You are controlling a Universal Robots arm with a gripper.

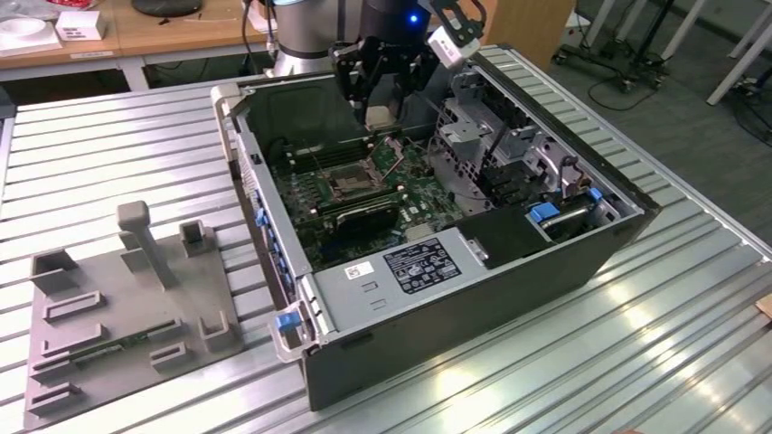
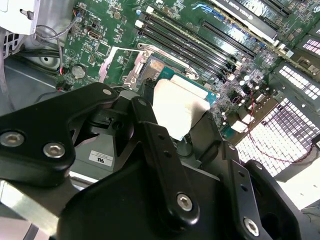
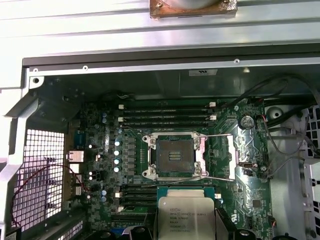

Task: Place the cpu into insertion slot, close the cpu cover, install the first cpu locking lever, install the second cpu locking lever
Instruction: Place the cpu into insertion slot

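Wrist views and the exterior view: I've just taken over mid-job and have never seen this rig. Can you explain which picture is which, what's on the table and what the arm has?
The exterior view looks on from off the arm. It shows a robot arm reaching into an open computer case that lies on a slatted metal table. A grey fixture tray lies toward that view's left.

The two wrist views come from cameras riding on the arm. They look into the case at the green motherboard.

The arm's hand is shut on the cpu, the pale square chip. It is held above the board, short of the insertion slot. That slot is bare, and the cpu cover is swung open beside it.
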